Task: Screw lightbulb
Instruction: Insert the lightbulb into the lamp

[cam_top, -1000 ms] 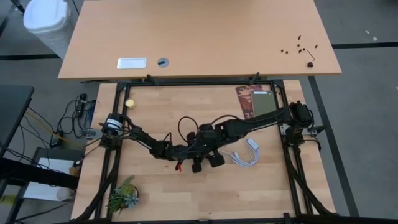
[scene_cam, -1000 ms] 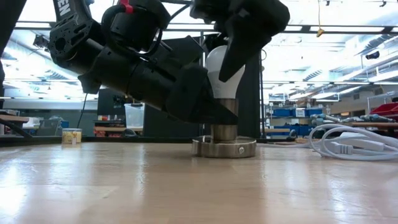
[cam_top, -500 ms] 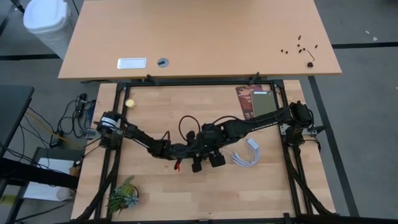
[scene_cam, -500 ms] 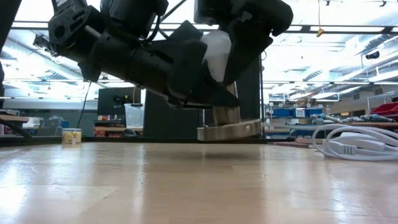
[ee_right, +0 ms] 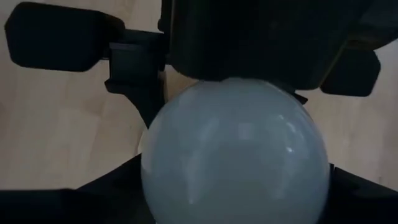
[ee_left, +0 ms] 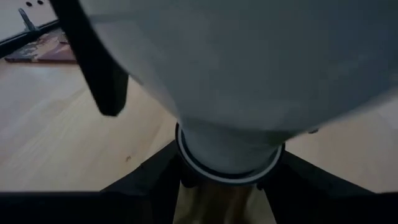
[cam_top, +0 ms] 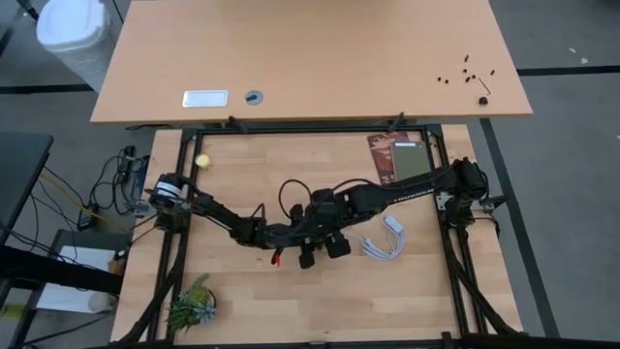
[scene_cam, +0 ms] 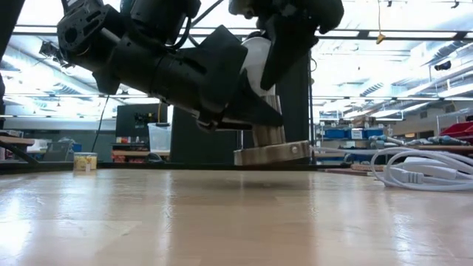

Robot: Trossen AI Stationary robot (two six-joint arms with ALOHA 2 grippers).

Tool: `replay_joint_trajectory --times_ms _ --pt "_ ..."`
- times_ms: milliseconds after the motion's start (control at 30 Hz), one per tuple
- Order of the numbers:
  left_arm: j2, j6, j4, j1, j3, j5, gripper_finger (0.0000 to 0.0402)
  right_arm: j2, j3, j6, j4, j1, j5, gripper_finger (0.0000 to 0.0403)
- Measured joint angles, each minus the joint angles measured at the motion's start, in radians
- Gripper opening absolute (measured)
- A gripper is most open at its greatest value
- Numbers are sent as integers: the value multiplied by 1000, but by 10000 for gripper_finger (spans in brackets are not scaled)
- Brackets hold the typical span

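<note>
Socket disc (scene_cam: 272, 154) now tilted off the wooden table (scene_cam: 222, 222), lifted since a second ago. Frosted white lightbulb (scene_cam: 255, 63) sits in it at frame centre, dome up. Right gripper (scene_cam: 277, 55) fingers clamp the dome; left gripper (scene_cam: 247, 118) fingers grip the metal neck below.

lightbulb (scene_cam: 255, 63) in socket (scene_cam: 272, 153), cable (scene_cam: 417, 168) right of it

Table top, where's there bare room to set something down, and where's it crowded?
Bare wood lies along the near edge between the plant and the table's right corner, and at the far side between the yellow ball and the book. The middle is crowded: left gripper and right gripper meet at the lightbulb, the white cable beside them.
</note>
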Motion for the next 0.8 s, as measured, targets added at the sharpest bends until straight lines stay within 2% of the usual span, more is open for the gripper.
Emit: replay_joint_trajectory --times_ms 200,500,800 --pt "-1 -30 -17 0 0 0 204 0 14 -35 -18 0 34 296" --pt "0 -29 -58 -1 -1 0 204 1 -12 5 19 11 39 298" --pt "0 -29 -60 -2 -1 32 204 1 -12 26 32 13 -11 295"
